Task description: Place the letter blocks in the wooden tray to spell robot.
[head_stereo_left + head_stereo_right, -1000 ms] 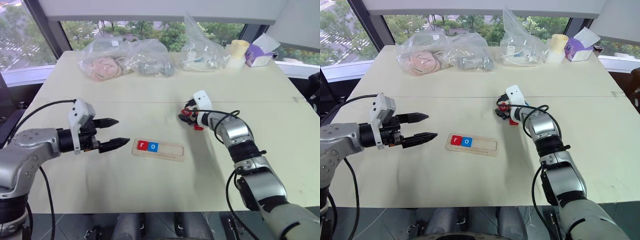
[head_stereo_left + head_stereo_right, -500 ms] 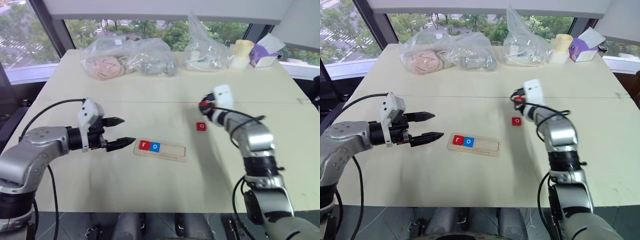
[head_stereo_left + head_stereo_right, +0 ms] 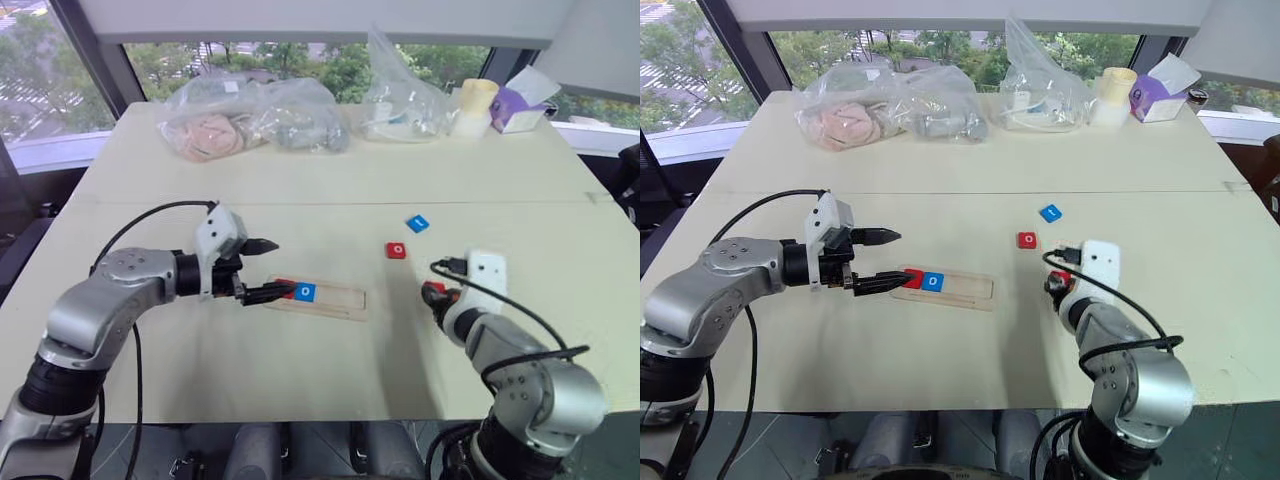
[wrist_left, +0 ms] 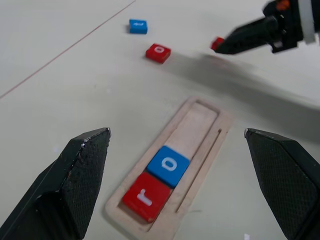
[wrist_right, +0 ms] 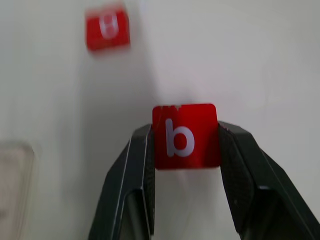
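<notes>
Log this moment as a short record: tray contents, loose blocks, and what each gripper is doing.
tray: wooden tray holds red r block and blue o block at the end near the left gripper; remaining slots unfilled
loose on table: red o block, blue block, apart from each other, beyond the tray
right gripper: shut on red b block, held above the table
left gripper: open, fingers at the tray's filled end, holding nothing

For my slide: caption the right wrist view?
Right gripper pinching the red b block above the table.
</notes>
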You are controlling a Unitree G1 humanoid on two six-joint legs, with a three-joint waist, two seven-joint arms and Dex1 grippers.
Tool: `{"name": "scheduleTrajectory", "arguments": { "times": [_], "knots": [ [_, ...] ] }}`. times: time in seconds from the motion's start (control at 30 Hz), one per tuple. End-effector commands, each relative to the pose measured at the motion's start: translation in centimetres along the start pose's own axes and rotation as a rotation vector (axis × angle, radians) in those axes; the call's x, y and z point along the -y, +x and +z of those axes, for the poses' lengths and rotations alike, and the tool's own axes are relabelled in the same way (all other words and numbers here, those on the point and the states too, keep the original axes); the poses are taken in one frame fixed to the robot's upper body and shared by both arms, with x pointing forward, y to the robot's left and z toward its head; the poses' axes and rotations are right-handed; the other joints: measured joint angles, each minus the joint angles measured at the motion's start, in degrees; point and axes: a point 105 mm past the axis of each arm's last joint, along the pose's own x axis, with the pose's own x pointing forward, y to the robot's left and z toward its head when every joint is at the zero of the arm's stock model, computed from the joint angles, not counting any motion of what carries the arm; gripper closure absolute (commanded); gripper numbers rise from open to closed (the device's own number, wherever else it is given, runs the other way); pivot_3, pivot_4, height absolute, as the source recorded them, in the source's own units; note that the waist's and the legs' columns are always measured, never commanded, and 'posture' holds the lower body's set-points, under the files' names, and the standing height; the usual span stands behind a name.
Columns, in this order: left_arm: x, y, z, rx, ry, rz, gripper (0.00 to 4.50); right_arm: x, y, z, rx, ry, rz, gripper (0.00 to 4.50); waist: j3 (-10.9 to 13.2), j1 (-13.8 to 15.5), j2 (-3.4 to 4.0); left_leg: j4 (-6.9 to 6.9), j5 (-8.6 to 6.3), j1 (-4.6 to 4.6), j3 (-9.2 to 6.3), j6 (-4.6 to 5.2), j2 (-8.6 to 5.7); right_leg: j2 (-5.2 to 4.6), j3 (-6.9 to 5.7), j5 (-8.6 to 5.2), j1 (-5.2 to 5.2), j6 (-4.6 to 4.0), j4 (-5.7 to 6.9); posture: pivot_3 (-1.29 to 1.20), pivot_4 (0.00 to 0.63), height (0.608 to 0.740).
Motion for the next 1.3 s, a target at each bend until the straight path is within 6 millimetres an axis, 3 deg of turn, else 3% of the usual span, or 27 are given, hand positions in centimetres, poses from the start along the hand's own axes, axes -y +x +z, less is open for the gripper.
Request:
{"name": "scheduleTrajectory", "arguments": {
  "times": [0.03, 0.1, 0.23, 0.3, 0.33, 0.43, 0.5, 0.57, 0.63, 0.67, 0.77, 0.97, 1.3],
  "knots": [
    [0.3, 0.1, 1.0, 0.023, 0.049, -0.017, 0.0, -0.8, -0.5, 0.0, 0.014, -0.003, 0.007, 3.33, 0.0, 0.0, 0.0, 0.0, 0.0, 0.0, 0.0, 0.0, 0.0, 0.0, 0.0, 0.0, 0.0, 0.0, -0.02, 0.0, 0.15, 0.739],
    [0.3, 0.1, 1.0, 0.022, 0.047, -0.016, 0.0, -0.9, -0.2, -0.3, -0.001, 0.0, 0.007, 3.33, 0.0, 0.0, 0.0, 0.0, 0.0, 0.0, 0.0, 0.0, 0.0, 0.0, 0.0, 0.0, 0.02, 0.0, -0.03, 0.0, 0.15, 0.739],
    [0.3, 0.0, 0.9, 0.018, 0.044, -0.017, 0.0, -0.7, -0.2, -0.4, -0.005, 0.002, -0.002, 1.37, 0.0, 0.0, 0.0, 0.0, 0.0, 0.0, -0.01, 0.0, 0.0, 0.01, 0.0, 0.0, 0.01, 0.0, -0.03, 0.0, 0.15, 0.739],
    [0.4, -0.2, 0.7, 0.012, 0.041, -0.017, 0.0, 0.0, -0.3, 0.4, 0.02, -0.034, -0.032, 0.31, 0.0, 0.0, 0.0, 0.0, 0.0, 0.0, -0.01, 0.0, 0.0, 0.0, 0.0, 0.0, 0.01, 0.0, -0.03, 0.0, 0.15, 0.739],
    [0.5, -0.5, 0.6, 0.0, 0.04, -0.02, 0.0, 0.6, -0.8, 2.2, 0.084, -0.084, -0.038, 0.02, 0.0, 0.0, 0.0, -0.01, 0.0, 0.0, -0.01, 0.0, 0.0, 0.0, 0.0, 0.0, 0.01, 0.0, -0.04, 0.0, 0.15, 0.739],
    [0.7, -1.4, 0.1, -0.035, 0.035, -0.041, 0.0, 1.1, -2.1, 6.5, 0.24, -0.259, 0.025, 0.02, 0.2, -0.1, 0.19, -0.01, 0.0, -0.03, 0.06, 0.0, -0.04, -0.05, 0.04, 0.0, -0.02, -0.01, -0.1, 0.0, 0.15, 0.739],
    [0.9, -1.8, -0.1, -0.057, 0.03, -0.065, 0.0, 0.2, -2.7, 7.8, 0.276, -0.303, 0.165, 0.02, 0.2, 0.0, 0.14, -0.02, -0.01, 0.0, 0.03, -0.01, -0.04, -0.06, 0.02, 0.0, -0.02, -0.01, -0.24, 0.0, 0.15, 0.739],
    [1.2, -2.2, -0.4, -0.079, 0.031, -0.098, 0.0, -1.1, -3.9, 8.6, 0.293, -0.35, 0.415, 0.02, 0.2, 0.1, 0.14, -0.2, -0.01, 0.02, -0.07, -0.01, 0.02, 0.03, -0.08, 0.0, 0.07, -0.01, -0.41, 0.0, 0.15, 0.739],
    [1.5, -2.4, -0.5, -0.1, 0.043, -0.137, 0.0, -1.4, -5.3, 8.2, 0.281, -0.474, 0.629, 0.02, 0.2, 0.3, 0.16, -0.43, 0.0, 0.01, -0.09, 0.01, 0.03, 0.08, -0.09, -0.01, 0.08, 0.0, -0.53, 0.0, 0.15, 0.739],
    [1.6, -2.5, -0.5, -0.112, 0.055, -0.157, 0.0, -0.6, -5.2, 7.8, 0.245, -0.537, 0.669, 0.02, 0.2, 0.5, 0.16, -0.53, 0.01, 0.01, -0.09, 0.02, 0.01, 0.08, -0.09, -0.01, 0.1, 0.01, -0.61, 0.0, 0.15, 0.739],
    [2.1, -2.8, -0.3, -0.144, 0.094, -0.202, 0.0, 2.5, -2.9, 6.2, 0.145, -0.67, 0.718, 0.02, 0.2, 0.4, 0.0, -0.65, -0.01, 0.06, -0.06, 0.05, -0.11, 0.04, -0.1, -0.1, 0.3, 0.15, -0.93, 0.0, 0.15, 0.739],
    [2.4, -4.0, -0.4, -0.194, 0.103, -0.196, 0.0, 5.5, -0.1, 2.6, 0.017, -0.855, 0.783, 0.02, 0.2, 0.1, -0.07, -0.44, -0.06, 0.1, 0.04, 0.14, -0.13, 0.04, -0.06, -0.09, 0.36, 0.19, -0.84, 0.0, 0.15, 0.739],
    [2.9, -4.9, -0.7, -0.204, 0.069, -0.152, 0.0, 5.6, 2.3, 1.3, 0.069, -0.917, 0.806, 0.02, 0.3, 0.3, -0.03, -0.01, -0.06, 0.15, -0.06, 0.11, 0.02, 0.11, -0.07, -0.05, 0.46, 0.12, -0.53, 0.0, 0.15, 0.739]
  ]
}}
